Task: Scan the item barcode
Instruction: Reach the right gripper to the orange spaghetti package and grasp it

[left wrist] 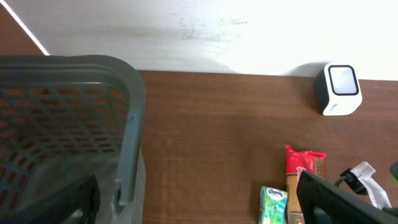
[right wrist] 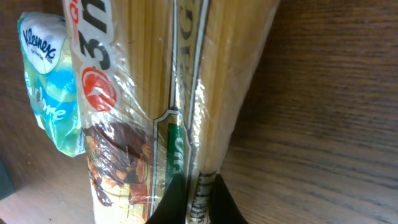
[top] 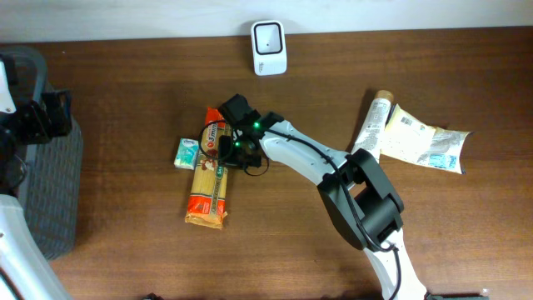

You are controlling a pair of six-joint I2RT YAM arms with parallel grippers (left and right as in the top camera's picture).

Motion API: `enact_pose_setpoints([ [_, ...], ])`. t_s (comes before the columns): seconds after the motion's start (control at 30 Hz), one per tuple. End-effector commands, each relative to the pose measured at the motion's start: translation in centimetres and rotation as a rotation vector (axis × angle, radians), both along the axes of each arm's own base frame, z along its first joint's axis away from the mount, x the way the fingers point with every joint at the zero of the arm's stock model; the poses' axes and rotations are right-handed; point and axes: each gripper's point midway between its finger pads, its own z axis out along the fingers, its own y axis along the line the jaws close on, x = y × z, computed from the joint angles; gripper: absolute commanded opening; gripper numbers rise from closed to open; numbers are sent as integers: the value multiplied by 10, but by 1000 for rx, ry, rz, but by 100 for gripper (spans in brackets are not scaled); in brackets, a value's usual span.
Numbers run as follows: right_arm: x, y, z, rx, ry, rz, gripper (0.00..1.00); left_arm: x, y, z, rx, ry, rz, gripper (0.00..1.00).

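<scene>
Basket [top: 52, 196] sits at the table's left edge, with the left gripper [top: 52, 115] open above it. Tissues [top: 186, 153] lie against the pasta [top: 208, 192] mid-table. The right gripper [right wrist: 191, 196] is clamped on the pasta. Scanner [top: 269, 47] stands at the far edge.

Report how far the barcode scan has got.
Done: the right gripper is shut on the pasta pack. In hand: the pickup; the pack lies flat on the table. Left: carrying it to the scanner at the far edge and showing its barcode.
</scene>
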Motion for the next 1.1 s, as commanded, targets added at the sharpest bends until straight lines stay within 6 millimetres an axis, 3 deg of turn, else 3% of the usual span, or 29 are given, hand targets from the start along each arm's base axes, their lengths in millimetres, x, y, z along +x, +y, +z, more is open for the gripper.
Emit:
enact_pose_setpoints([
  [0.0,-6,-36,-37,-162,23,-27,4,-2,-2,8,18,-21,-11,99],
  [0.03,-3,-44,-29,-166,15,-2,4,-2,-2,9,18,-22,-11,99],
  [0.1,13,-63,23,-122,-45,101,4,-2,-2,8,18,-21,-11,99],
  [0.17,14,-67,75,-12,-111,243,4,-2,-2,8,18,-21,-11,99],
  [0.2,15,-95,105,-99,-159,269,4,-2,-2,8,18,-21,-11,99],
  [0.33,11,-173,102,-596,-155,230,4,-2,-2,8,18,-21,-11,99],
  [0.37,8,-194,94,-759,-135,226,4,-2,-2,8,18,-21,-11,99],
  [0.4,2,-198,78,-802,-84,255,4,-2,-2,8,18,-21,-11,99],
  [0.43,-5,-191,61,-768,-22,276,4,-2,-2,8,18,-21,-11,99],
  [0.47,-13,-169,52,-629,25,294,17,-2,-2,8,18,-21,-11,99],
  [0.5,-12,-142,58,-481,15,289,29,-2,-2,8,18,-21,-11,99],
  [0.57,-6,-115,81,-441,-82,340,36,-2,-2,8,18,-21,-11,99],
  [0.63,-6,-85,87,-496,-211,394,66,-2,-2,8,18,-21,-11,99],
  [0.67,-11,-60,81,-466,-247,428,99,-2,-2,8,18,-21,-11,99],
  [0.73,-15,-32,70,-409,-270,460,99,-2,-2,8,18,-21,-11,99],
  [0.77,-14,-27,60,-419,-280,464,80,-2,-2,8,18,-21,-11,99],
  [0.9,-13,-49,22,-599,-243,454,75,-2,-2,8,18,-21,-11,99],
  [1.07,-13,-59,-1,-854,-327,452,71,-2,-2,8,18,-21,-11,99],
])
